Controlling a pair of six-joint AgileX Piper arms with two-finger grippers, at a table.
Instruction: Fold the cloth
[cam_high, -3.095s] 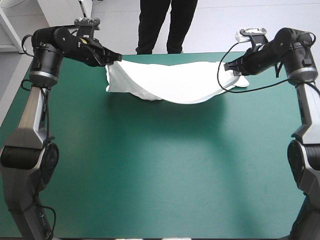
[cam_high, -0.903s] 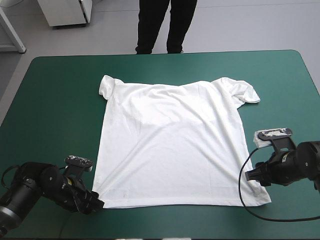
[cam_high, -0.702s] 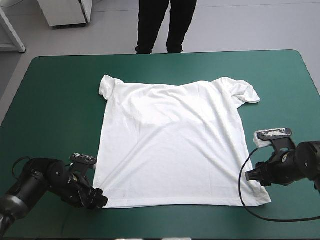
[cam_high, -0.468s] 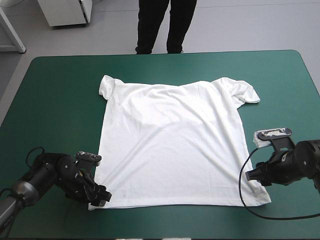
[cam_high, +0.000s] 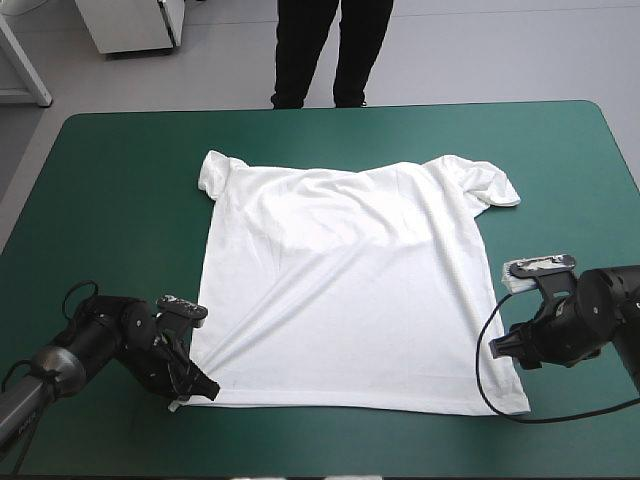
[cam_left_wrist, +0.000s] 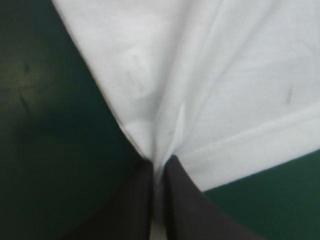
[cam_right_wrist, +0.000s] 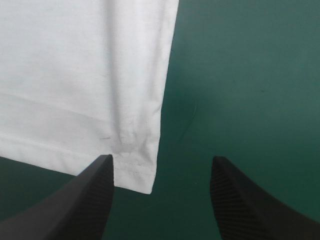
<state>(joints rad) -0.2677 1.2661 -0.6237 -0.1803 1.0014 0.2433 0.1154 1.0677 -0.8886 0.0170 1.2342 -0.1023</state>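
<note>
Black fingers of the left tool (cam_left_wrist: 159, 167) pinched tight on the T-shirt (cam_high: 340, 280) at its near-left hem corner, creases fanning out from the pinch. Right tool (cam_right_wrist: 161, 160) fingers stand apart, near-right hem corner lying on the table below them, nothing clamped. T-shirt spread flat mid-counter (cam_high: 120, 150) on the teal-green cover, sleeves toward the far edge, hem toward the near edge.

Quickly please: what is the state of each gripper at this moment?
Left gripper: shut on the T-shirt, at a near hem corner.
Right gripper: open, the T-shirt's other hem corner lies on the table below its fingers.
</note>
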